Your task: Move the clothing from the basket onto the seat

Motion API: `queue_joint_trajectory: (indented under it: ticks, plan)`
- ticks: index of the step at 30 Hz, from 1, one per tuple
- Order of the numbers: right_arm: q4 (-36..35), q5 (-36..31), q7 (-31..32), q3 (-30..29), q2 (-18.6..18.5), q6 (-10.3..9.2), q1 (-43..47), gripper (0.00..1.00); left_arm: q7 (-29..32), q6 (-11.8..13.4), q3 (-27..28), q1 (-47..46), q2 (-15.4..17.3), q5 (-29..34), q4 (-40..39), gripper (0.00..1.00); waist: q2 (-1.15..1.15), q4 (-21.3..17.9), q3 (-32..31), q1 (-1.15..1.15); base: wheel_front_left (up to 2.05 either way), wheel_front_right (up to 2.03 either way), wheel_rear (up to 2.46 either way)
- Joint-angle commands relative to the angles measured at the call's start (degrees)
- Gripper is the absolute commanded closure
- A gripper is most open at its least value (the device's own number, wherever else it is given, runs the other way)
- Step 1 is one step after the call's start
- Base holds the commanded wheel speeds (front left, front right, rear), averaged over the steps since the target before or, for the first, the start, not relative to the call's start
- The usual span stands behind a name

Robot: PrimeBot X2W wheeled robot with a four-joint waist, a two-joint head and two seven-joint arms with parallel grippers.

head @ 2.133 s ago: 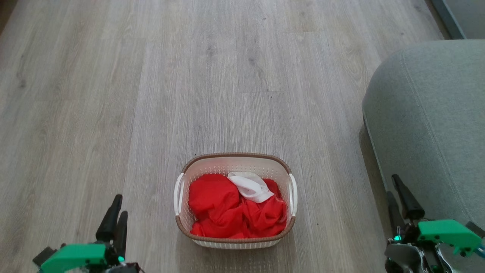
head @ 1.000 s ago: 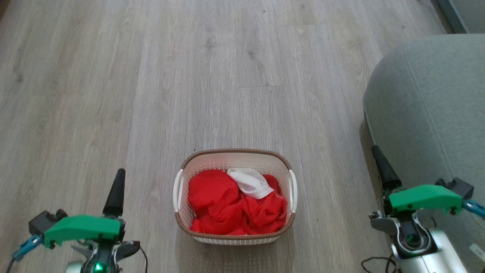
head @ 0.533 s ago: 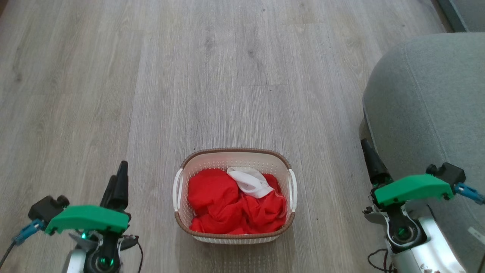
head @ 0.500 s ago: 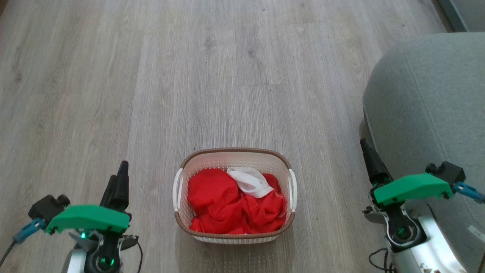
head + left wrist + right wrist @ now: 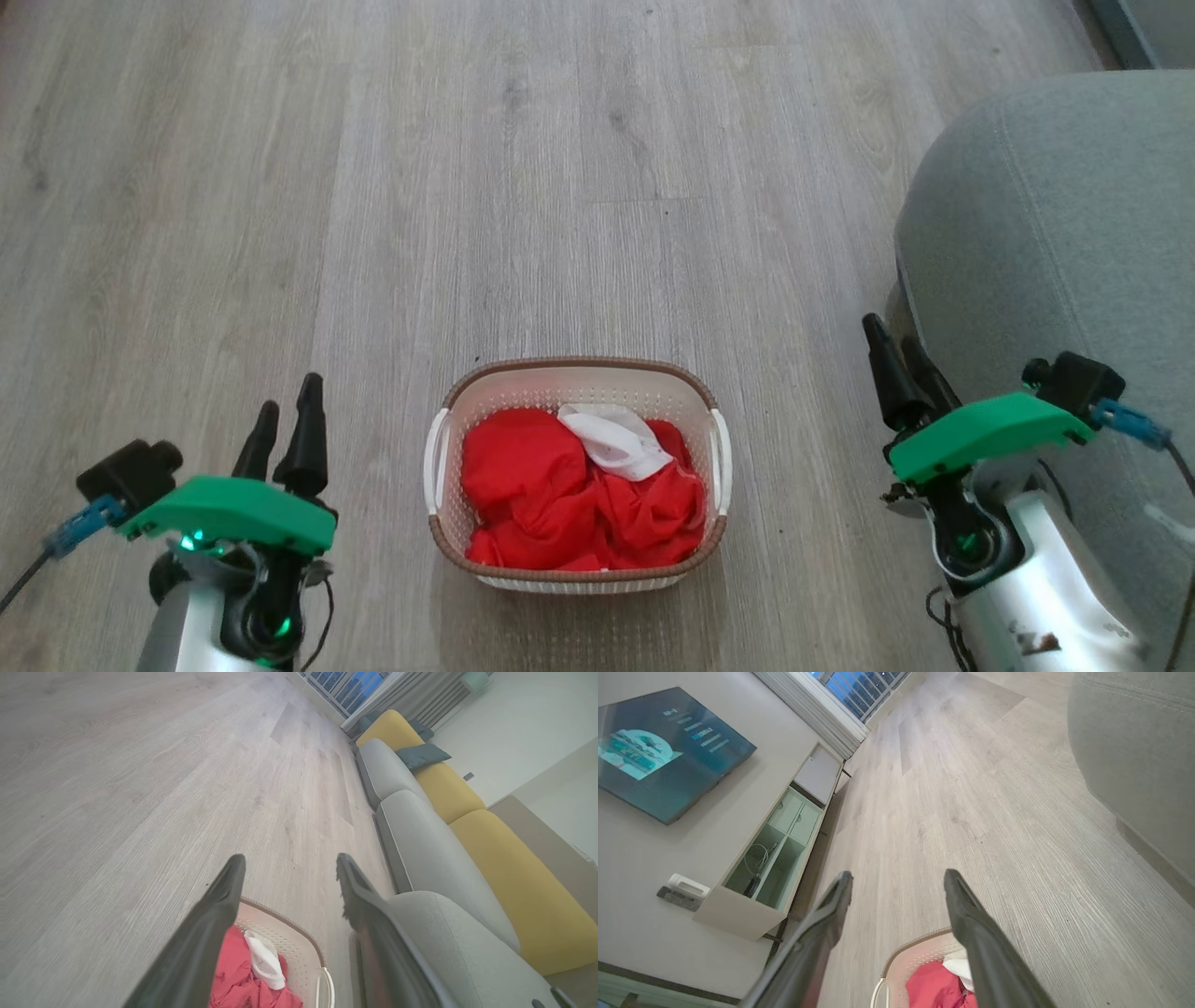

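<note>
Where my head camera looks down, my left pincer (image 5: 289, 397) hangs at the lower left, its two dark fingers spread apart and holding nothing. The basket (image 5: 579, 366) stands on the wooden floor (image 5: 467, 187) to the right of this pincer, near it but not touching, with its far rim about level with the fingertips. My right pincer (image 5: 892, 334) is spread wide too and is empty. The basket lies to its left, a little nearer to me than its tips. Red clothes (image 5: 532, 476) lie heaped in the basket, with a white piece (image 5: 616, 443) on top toward the far side. The seat (image 5: 1046, 233) is just beside the right pincer on its outer side, well apart from the left one.

Along my left pincer's own fingers, which stand apart with bare floor between the tips, the basket sits low down, its far rim crossing the gap between them. Red cloth and the white piece show beside the left-hand finger. The seat runs behind the right-hand finger, and a sofa's yellow cushions (image 5: 514, 882) lie beyond it.

Along my right pincer's parted, empty fingers, the basket's rim curves at the bottom between them, with red cloth inside. The seat takes the upper right corner, past the right-hand finger. A television (image 5: 658, 751) and a low cabinet (image 5: 770, 858) lie off past the left-hand finger.
</note>
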Motion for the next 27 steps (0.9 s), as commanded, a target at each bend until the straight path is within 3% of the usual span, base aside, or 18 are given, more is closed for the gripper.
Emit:
queue_joint_trajectory:
  ticks: [1,27]
  plan:
    - [-1.37,-1.3,-0.77,0.98,-0.61,0.01,-3.73,0.0,-0.71,-0.33,1.11,-3.81,1.27,1.55,-1.49,0.0,0.0,-0.01,0.04,0.0,0.0,0.0,0.0]
    - [3.09,-19.08,-5.16,4.05,-1.0,0.0,-10.45,0.0,-5.07,-0.04,1.46,-8.12,1.53,22.42,-1.72,0.0,0.0,-0.29,1.08,0.0,0.0,0.0,0.0]
